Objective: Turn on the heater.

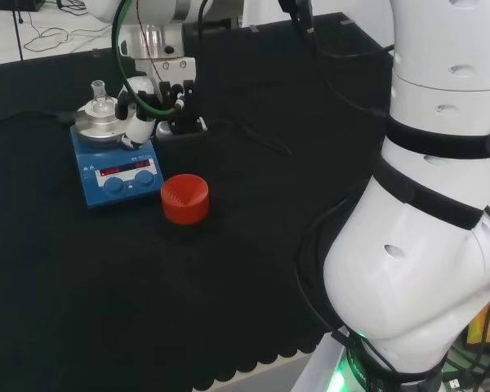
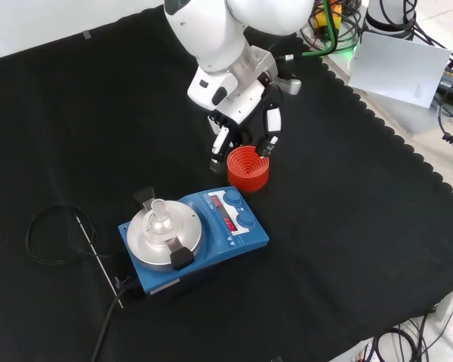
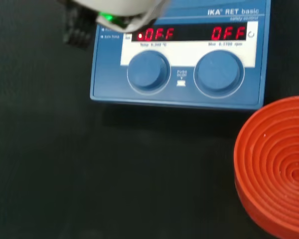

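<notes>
The heater (image 2: 194,238) sits on the black cloth (image 2: 377,226) a little toward the near-left part of the bench in the front view, its blue body turned at an angle. On its round metal plate (image 2: 164,235) stands a small glass flask (image 2: 159,217) — what it holds I cannot make out. Two blue knobs show on the sloped face, one (image 3: 148,70) under each red display, the other (image 3: 219,72) beside it. Just beyond that face stands a red ribbed ring (image 2: 248,168), apart from the heater.

The hand (image 2: 245,113) hangs from the white arm (image 2: 211,34) above the cloth, behind the ring in the front view. Its fingers (image 2: 271,134) point downward, fairly straight and spread, closed on nothing; their tips reach close by the ring's far rim, though whether they touch it I cannot tell.

A black cable (image 2: 49,234) loops on the cloth left of the heater, toward the left edge.
</notes>
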Tool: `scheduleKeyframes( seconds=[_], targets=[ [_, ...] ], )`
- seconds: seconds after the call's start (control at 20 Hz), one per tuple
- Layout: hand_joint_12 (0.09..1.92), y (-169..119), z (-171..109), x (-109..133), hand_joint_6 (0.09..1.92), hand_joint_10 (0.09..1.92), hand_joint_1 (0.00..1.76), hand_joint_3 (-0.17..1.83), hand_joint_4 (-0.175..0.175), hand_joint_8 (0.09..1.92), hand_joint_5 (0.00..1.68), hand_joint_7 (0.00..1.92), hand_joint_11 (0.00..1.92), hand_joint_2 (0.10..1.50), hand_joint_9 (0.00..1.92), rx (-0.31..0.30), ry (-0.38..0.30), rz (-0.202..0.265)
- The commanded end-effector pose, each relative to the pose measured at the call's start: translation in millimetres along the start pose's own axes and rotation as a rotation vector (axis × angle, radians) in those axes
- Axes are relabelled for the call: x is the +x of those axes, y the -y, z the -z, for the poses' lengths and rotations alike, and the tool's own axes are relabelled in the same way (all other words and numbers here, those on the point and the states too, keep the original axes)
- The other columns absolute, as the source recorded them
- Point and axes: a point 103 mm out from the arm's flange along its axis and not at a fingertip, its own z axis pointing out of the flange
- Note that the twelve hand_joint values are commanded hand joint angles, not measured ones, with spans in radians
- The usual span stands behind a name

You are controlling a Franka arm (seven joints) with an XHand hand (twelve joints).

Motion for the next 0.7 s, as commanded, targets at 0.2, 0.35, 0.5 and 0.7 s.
scheduleKeyframes(
  seconds=[0.2,0.35,0.5,0.7],
  targets=[
    [0.87,5,-27,3,0.55,1.21,1.15,0.66,-0.1,1.44,0.39,1.46,1.48,0.77,1.54,0.058,0.029,0.023],
    [1.01,4,-35,5,0.67,1.27,1.28,0.75,-0.095,1.51,0.39,1.45,1.28,0.78,1.5,0.084,0.02,0.033],
    [1.12,3,-44,9,0.74,1.31,1.35,0.84,-0.087,1.54,0.38,1.46,1.18,0.77,1.48,0.117,0.022,0.046],
    [1.16,2,-52,11,0.77,1.32,1.37,0.87,-0.081,1.55,0.37,1.46,1.16,0.76,1.48,0.144,0.03,0.054]
  ],
)
